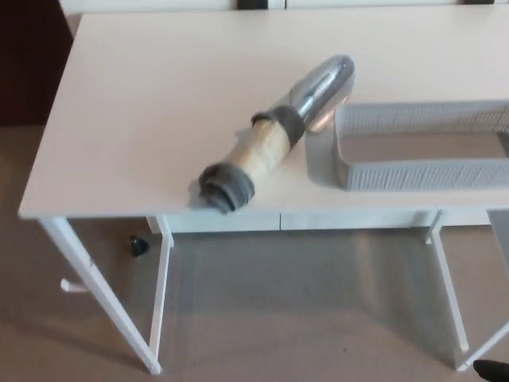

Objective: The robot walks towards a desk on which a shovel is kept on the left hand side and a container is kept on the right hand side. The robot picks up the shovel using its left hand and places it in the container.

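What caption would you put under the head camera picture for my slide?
A shovel lies on a white desk beside an empty grey container; tip of a robot hand in view.

Grey-brown floor [302,302] below; small black object [138,246] lies near a white wall fitting [73,285].

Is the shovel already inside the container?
No, the shovel lies on the desk just left of the container, which looks empty.

The shovel [274,135] lies on the desk [151,119], just left of the container [421,171] at the desk's right.
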You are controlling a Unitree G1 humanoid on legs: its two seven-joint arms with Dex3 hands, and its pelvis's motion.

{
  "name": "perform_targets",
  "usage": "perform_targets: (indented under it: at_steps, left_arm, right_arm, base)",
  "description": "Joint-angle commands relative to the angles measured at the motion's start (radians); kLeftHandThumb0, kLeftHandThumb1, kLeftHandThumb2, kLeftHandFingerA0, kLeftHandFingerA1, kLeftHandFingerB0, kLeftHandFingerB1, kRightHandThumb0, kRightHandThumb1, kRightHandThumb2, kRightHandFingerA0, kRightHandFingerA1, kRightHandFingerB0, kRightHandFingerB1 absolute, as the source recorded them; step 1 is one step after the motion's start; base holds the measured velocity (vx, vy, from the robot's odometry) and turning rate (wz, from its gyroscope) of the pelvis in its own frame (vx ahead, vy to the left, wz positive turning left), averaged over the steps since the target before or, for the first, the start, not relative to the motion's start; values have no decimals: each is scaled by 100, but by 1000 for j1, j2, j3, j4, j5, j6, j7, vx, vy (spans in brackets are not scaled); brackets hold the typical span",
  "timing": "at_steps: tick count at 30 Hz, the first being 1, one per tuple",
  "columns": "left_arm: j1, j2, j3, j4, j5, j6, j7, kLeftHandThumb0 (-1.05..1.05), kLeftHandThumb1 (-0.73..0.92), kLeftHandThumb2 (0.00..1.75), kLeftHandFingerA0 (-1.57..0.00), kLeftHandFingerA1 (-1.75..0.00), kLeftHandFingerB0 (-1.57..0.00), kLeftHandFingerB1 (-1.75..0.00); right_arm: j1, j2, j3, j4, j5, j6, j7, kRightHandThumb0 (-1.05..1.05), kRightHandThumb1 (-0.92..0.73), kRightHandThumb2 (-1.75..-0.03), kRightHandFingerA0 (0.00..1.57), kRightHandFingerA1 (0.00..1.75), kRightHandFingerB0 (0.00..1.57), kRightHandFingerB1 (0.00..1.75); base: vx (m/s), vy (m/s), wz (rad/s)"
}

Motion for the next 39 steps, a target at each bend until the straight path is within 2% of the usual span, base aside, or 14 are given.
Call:
perform_targets:
  at_steps: [1, 4, 5, 11, 12, 14, 17, 27, 39]
  left_arm:
    - [13, 17, -3, -23, 24, -19, 24, -35, 56, 57, -47, -36, -42, -34]
    - [17, 16, -7, -31, 24, -15, 24, -35, 57, 57, -47, -36, -42, -34]
    - [22, 13, -9, -36, 24, -21, 25, -34, 56, 57, -48, -37, -43, -34]
    - [58, -38, -15, -113, -10, -8, 12, -32, 56, 57, -48, -37, -45, -35]
    - [73, -50, -23, -132, -19, -19, 0, -32, 56, 57, -46, -37, -44, -35]
    - [88, -55, -47, -151, 15, -24, 15, -36, 57, 58, -48, -37, -43, -35]
    - [107, -42, -85, -163, 76, -35, 47, -35, 57, 58, -47, -37, -42, -34]
    - [95, -16, -116, -120, 109, -83, 86, -34, 57, 58, -48, -38, -43, -35]
    - [89, -4, -129, -103, 137, -80, 116, -34, 57, 58, -50, -38, -42, -35]
  right_arm:
    - [2, -2, -3, 3, 9, -15, 2, -26, -54, -56, 66, 51, 44, 42]
    - [7, 0, -3, -3, 9, -11, -1, -24, -54, -56, 66, 51, 44, 42]
    - [7, -1, -3, -1, 9, -12, 1, -33, -46, -68, 61, 57, 40, 49]
    - [11, -5, -4, -6, 8, -7, 1, -33, -46, -67, 61, 56, 39, 47]
    - [12, 1, -1, -3, 7, -5, -3, -25, -54, -56, 67, 50, 44, 41]
    - [8, 1, -2, 3, 10, -17, 3, -24, -55, -56, 67, 51, 44, 43]
    - [14, 5, -1, 3, 8, -16, 0, -27, -55, -56, 68, 51, 44, 43]
    - [-1, 2, -2, 20, 0, -25, -4, -26, -56, -56, 66, 50, 44, 42]
    - [4, 0, 0, 9, 3, -29, 0, -26, -56, -57, 66, 51, 44, 42]
  base:
    - [95, -66, -3]
    - [117, 5, -13]
    - [84, 74, -15]
    - [158, 140, -8]
    - [188, 112, -5]
    - [148, 98, 9]
    - [57, 36, 4]
    - [29, -64, -1]
    - [34, 11, -3]
